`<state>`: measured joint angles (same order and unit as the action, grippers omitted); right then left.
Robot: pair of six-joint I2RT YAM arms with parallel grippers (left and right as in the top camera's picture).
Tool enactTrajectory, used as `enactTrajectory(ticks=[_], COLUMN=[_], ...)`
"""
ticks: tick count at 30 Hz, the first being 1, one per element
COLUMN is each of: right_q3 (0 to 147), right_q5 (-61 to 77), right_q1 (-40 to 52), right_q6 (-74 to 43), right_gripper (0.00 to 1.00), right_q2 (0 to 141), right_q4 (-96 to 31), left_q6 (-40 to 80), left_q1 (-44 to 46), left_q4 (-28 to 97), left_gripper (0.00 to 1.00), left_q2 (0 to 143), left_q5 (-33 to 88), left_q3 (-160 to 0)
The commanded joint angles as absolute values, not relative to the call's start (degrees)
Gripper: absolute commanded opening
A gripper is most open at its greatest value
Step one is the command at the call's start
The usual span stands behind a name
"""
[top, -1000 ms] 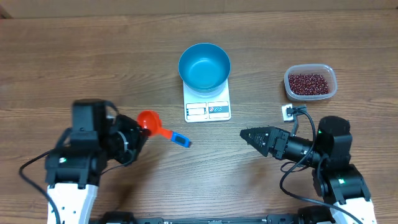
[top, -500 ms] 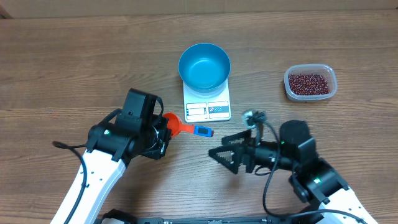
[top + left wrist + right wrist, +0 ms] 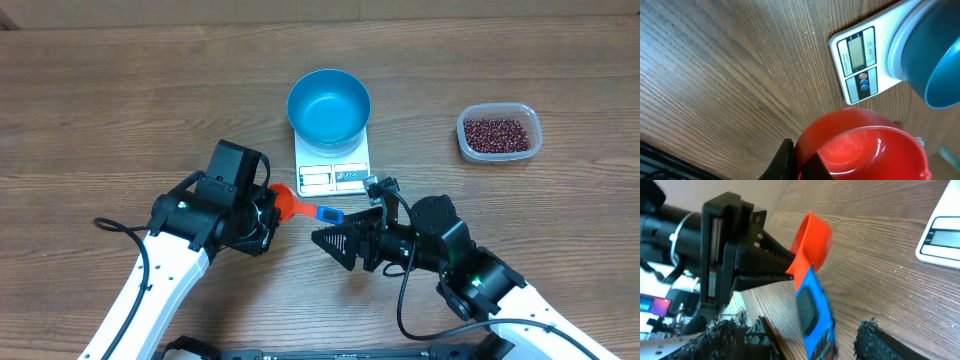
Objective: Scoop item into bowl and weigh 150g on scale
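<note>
Holding the scoop (image 3: pixel 300 207) by its orange cup (image 3: pixel 283 201), your left jaws are clamped shut; its blue handle (image 3: pixel 325 212) runs rightward into your half-open right jaws, ungripped as yet. Beyond, the empty bowl (image 3: pixel 329 108) sits on the scale (image 3: pixel 333 178), beans (image 3: pixel 497 134) in the container (image 3: pixel 500 106) far right.

Bowl (image 3: pixel 935 65) cut off by the view's edge; scale (image 3: pixel 333 178) display unreadable.

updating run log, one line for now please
left claw: shut on scoop | right claw: open around scoop handle | bowl: empty on scale
</note>
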<state>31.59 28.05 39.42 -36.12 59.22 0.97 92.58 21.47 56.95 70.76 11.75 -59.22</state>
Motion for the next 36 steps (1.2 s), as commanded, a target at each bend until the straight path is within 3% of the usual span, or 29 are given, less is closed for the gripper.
enactTrajectory(ticks=[1,17,36], right_q3=[32.3,32.3,32.3], right_q5=[28.7,29.1,25.5], right_q1=[39.6,39.6,39.6], right_q6=[-38.0,-48.6,-54.0], right_gripper=[0.71,0.41,0.25], right_q2=[59.3,59.3,59.3], right_q4=[2.5,3.8,3.4], left_q6=[88.7,92.8,92.8], left_q1=[22.3,29.1,32.1], left_q4=[56.8,54.3,53.1], left_gripper=[0.04,0.04,0.04], left_q2=[71.0,71.2,71.2], left_q5=[11.9,10.1,8.6], left_q3=[-59.3,-59.3,-59.3])
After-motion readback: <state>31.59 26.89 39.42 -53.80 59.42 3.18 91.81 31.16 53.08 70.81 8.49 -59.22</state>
